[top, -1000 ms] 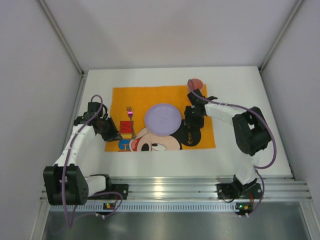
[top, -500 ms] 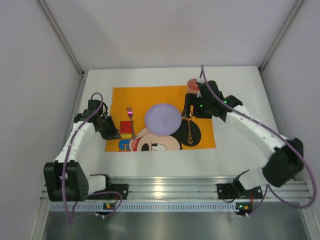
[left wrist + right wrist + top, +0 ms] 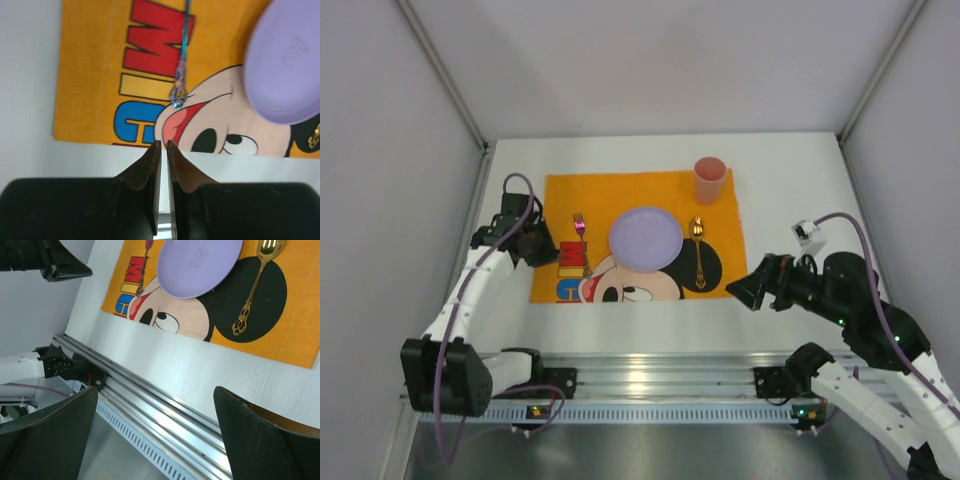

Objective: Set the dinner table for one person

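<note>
Looking down on the large flat matte white bench, which is stretching wall to wall and carrying every piece in play. An orange cloth placemat printed with Mickey Mouse is lying flat on its middle, sitting closer to the left side. A pink plastic cup is standing upright on the mat's far right corner; what it is holding, I cannot tell from up here. A round lilac plate is resting at the centre of the mat, showing just a faint embossed mark on its face in the right wrist view. An iridescent purple-blue fork is lying just left of the plate, tines pointing to the far side. A gold spoon is lying just right of it, across Mickey's black ear.

The left gripper is hovering by the mat's near left edge, its jaws clenched to a thin slit. The right gripper is hanging over the bench beside the mat's near right corner, jaws released and spread wide.

Pale grey wall panels are closing in three sides, and a ribbed aluminium rail is running along the near edge, holding both arm bases.
</note>
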{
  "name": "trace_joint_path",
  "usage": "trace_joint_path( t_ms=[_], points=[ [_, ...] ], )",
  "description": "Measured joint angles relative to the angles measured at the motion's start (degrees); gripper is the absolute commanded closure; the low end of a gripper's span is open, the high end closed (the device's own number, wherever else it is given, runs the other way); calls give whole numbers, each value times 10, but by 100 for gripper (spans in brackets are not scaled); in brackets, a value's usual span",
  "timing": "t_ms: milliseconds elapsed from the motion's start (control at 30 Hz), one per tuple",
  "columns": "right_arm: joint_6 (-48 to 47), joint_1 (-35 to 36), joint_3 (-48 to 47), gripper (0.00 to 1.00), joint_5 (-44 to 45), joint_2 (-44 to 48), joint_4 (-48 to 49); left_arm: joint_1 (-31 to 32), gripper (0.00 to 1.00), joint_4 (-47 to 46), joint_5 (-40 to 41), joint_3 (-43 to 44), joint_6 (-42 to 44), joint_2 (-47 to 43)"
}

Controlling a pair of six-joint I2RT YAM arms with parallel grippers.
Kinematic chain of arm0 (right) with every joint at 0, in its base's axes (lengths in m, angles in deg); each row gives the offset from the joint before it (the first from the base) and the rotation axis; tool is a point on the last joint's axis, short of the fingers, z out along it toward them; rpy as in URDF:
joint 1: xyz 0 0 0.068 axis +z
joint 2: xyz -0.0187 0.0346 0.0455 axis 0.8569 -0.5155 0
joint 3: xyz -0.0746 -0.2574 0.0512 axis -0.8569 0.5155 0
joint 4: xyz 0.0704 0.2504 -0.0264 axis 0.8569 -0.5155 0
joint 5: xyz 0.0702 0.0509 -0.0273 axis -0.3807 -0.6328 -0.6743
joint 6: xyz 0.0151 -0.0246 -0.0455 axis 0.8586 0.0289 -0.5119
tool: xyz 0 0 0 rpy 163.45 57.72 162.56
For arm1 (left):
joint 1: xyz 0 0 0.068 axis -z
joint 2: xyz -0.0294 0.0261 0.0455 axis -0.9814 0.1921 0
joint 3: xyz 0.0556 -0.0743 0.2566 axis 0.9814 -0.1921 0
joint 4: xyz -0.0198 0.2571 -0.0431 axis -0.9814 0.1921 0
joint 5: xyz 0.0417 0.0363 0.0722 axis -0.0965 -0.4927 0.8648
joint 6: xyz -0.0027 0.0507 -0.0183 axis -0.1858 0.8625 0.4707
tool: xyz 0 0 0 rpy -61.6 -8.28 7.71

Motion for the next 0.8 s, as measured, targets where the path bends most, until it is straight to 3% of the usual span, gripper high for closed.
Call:
trace_joint_path(
  t_ms=[167,433,800],
  points=[
    [2,0,-3,0,11,37,-38,84,84,-20,66,3,5,-120],
    [10,0,31,0,45,120,-84,94,81,20,84,-1,-5,-255],
    [29,0,48,0,56,165,-108,95,80,95,68,-8,-38,-318]
  ],
)
